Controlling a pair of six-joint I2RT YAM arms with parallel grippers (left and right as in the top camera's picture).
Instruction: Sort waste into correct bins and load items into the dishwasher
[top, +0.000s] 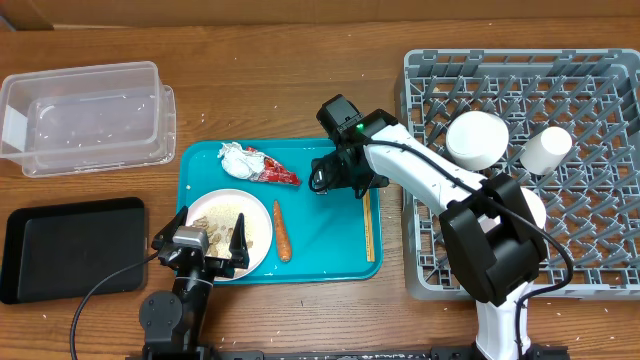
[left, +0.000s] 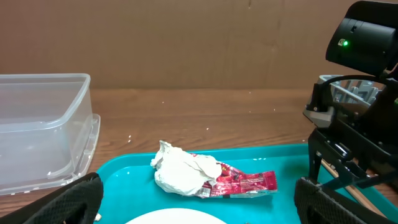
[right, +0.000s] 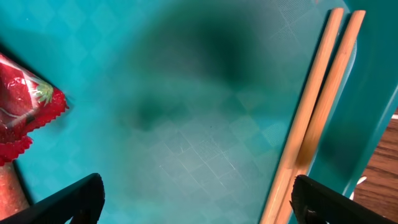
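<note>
Right gripper (right: 196, 204) spread wide; strawberry wrapper (right: 23, 107) lettering illegible

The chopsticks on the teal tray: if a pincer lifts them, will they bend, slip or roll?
The chopsticks look like thin, straight wood, so probably stiff and light. They lie close together beside the teal tray's raised edge, so a grasp might catch only one. Their smooth, rounded look suggests they could roll or slip on the tray.

A brown wooden tabletop (top: 300, 100) with a visible grain is seen under the whole scene. Along its far edge, a plain brown cardboard-like wall (left: 186, 43) is stood upright. The wood is lit evenly and softly.
</note>
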